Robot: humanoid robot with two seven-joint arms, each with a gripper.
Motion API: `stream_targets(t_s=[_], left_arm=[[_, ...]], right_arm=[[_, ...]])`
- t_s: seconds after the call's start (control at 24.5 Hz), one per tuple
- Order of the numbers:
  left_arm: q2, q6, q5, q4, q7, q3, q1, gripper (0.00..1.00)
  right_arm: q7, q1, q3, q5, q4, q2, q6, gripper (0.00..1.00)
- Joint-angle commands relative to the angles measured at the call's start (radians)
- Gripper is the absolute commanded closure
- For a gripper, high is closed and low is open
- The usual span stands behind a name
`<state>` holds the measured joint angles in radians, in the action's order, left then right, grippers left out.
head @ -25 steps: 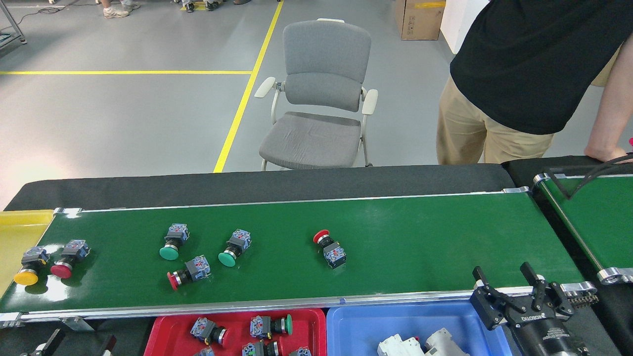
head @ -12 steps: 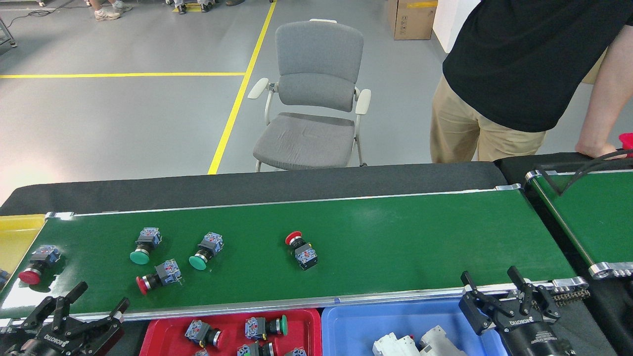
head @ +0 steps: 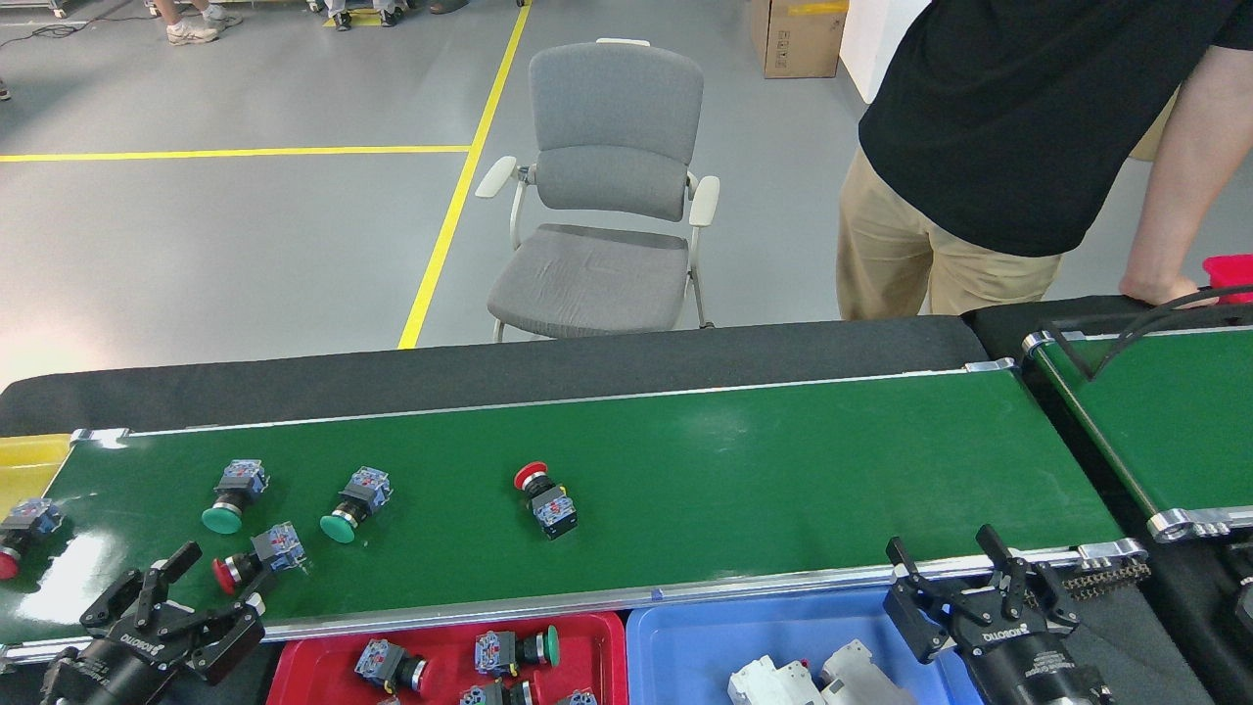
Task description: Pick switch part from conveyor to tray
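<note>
From the head view, the conveyor (head: 744, 490) runs left to right across the middle of the scene, its dark-green belt edged by silver rails. Five switch parts lie on its left half: a red-capped switch part (head: 545, 497) nearest the belt's middle, a green-capped one (head: 355, 503) to its left, a second green-capped switch (head: 233, 495) further left, a red-capped switch near the front rail (head: 260, 556) just below those two, and a red switch at the far-left end (head: 22, 534), partly cut off by the picture's edge. The left gripper (head: 191, 599) hovers over the near-left corner of the belt with its fingers spread wide and the cap of the red-capped switch near the front rail between their tips. The right gripper (head: 948, 576) is over the near rail at the belt's right end, fingers likewise spread wide but empty, above the blue tray (head: 685, 656), which holds white parts. Left of that, the red tray (head: 303, 666) below the near rail already contains several switch parts. A second green belt (head: 1165, 421) lies at the far right. Beyond the conveyor stand a grey chair (head: 607, 215) and a person (head: 1018, 137) in a black shirt, one hand resting by the second belt.
</note>
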<state>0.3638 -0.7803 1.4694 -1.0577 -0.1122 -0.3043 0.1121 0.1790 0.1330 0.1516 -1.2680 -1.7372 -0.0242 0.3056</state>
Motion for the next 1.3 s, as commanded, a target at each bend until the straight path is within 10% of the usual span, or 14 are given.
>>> stream_targets(t_s=[0.0,0.16,0.49,0.73,0.9,1.26], left_arm=[[0.015,-0.005,0.002,0.024,-0.006,0.013,0.029,0.03],[0.014,-0.005,-0.001,0.048,-0.007,0.021,0.041,0.57],[-0.022,-0.005,-0.015,-0.018,-0.049,0.022,0.006,0.9],[-0.057,-0.005,-0.096,-0.438,-0.037,0.024,-0.307,0.67],[-0.149,-0.005,-0.092,-0.644,0.016,0.065,-0.483,0.04],[-0.258,-0.005,-0.092,-0.639,0.022,-0.14,-0.474,0.0]], right_arm=[[0.007,-0.015,0.0,0.002,-0.015,0.003,-0.003,0.02],[0.023,-0.012,-0.021,0.002,-0.015,0.017,-0.005,0.02],[0.034,-0.021,-0.046,-0.001,-0.018,0.04,-0.007,0.02],[0.034,-0.022,-0.046,-0.002,-0.031,0.04,-0.01,0.02],[0.034,-0.015,-0.047,-0.002,-0.031,0.033,-0.011,0.02],[0.033,-0.009,-0.05,-0.004,-0.031,0.04,-0.01,0.02]])
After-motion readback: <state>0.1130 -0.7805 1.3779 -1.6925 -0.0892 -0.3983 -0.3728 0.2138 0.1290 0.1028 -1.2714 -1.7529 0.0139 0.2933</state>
